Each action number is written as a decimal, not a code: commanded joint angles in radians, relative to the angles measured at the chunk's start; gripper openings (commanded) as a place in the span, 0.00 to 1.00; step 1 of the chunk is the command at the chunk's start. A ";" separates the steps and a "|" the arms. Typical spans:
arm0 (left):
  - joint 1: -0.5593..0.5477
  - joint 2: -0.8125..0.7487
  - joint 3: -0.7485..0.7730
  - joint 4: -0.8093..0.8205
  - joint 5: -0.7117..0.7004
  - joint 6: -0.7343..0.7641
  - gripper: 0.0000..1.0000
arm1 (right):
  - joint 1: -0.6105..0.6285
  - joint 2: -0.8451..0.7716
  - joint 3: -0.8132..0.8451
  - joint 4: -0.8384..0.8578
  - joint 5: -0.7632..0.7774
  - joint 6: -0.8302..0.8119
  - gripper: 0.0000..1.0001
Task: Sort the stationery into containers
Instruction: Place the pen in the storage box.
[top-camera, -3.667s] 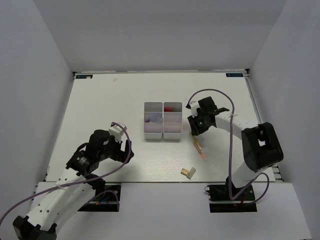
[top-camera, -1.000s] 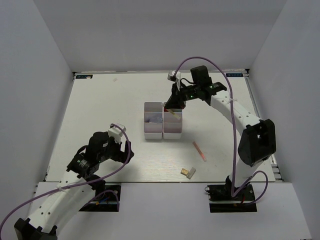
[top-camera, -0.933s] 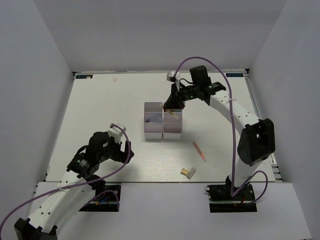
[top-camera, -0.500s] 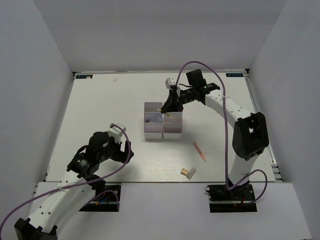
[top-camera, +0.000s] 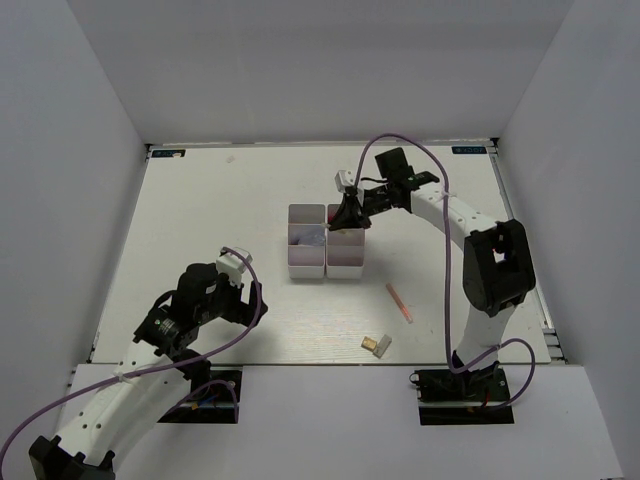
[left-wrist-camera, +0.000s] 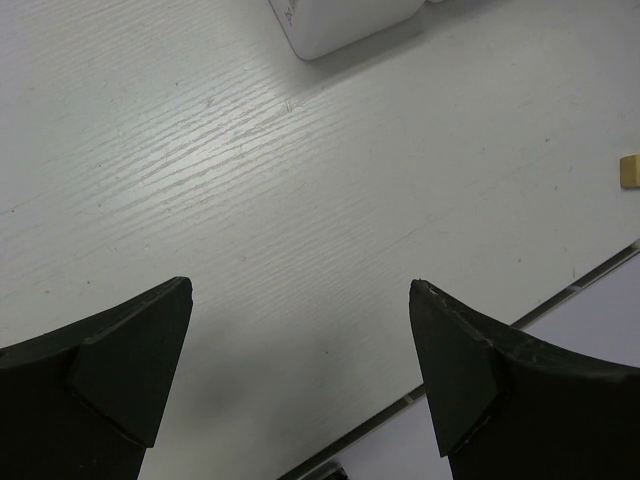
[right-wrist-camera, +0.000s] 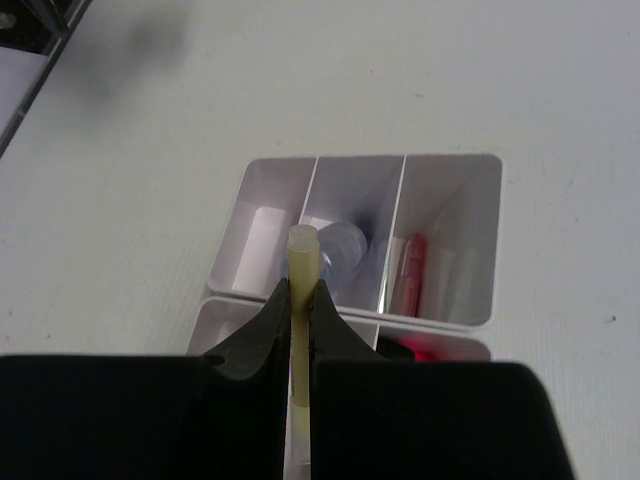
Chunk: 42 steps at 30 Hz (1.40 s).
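Note:
My right gripper (top-camera: 347, 214) is shut on a pale yellow pen-like stick (right-wrist-camera: 302, 245) and hangs over the far end of two white three-compartment trays, the left one (top-camera: 307, 263) and the right one (top-camera: 345, 268). In the right wrist view the gripper (right-wrist-camera: 300, 287) is over the divide between the trays. The further tray (right-wrist-camera: 452, 165) holds a clear bluish tube (right-wrist-camera: 345, 248) and a pink piece (right-wrist-camera: 410, 272). A red item (right-wrist-camera: 432, 350) lies in the nearer tray. My left gripper (left-wrist-camera: 300, 300) is open and empty above bare table.
A thin orange pen (top-camera: 399, 302) lies on the table right of the trays. A tan block (top-camera: 377, 344) lies near the front edge and also shows in the left wrist view (left-wrist-camera: 629, 170). A tray corner (left-wrist-camera: 340, 25) shows there too.
My right arm carried the pale stick from the table beside the orange pen to the trays, then turned its wrist and sank lower over their far end. My left arm has not moved.

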 joint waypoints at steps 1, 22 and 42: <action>0.005 0.000 -0.002 0.011 0.004 0.007 1.00 | -0.017 0.003 -0.033 0.014 0.016 -0.042 0.00; 0.005 -0.015 -0.002 0.009 0.001 0.005 1.00 | -0.043 -0.313 -0.262 0.308 0.278 0.498 0.00; 0.006 -0.044 -0.002 0.017 0.040 0.004 1.00 | -0.019 -0.476 -0.507 -0.205 1.033 0.732 0.38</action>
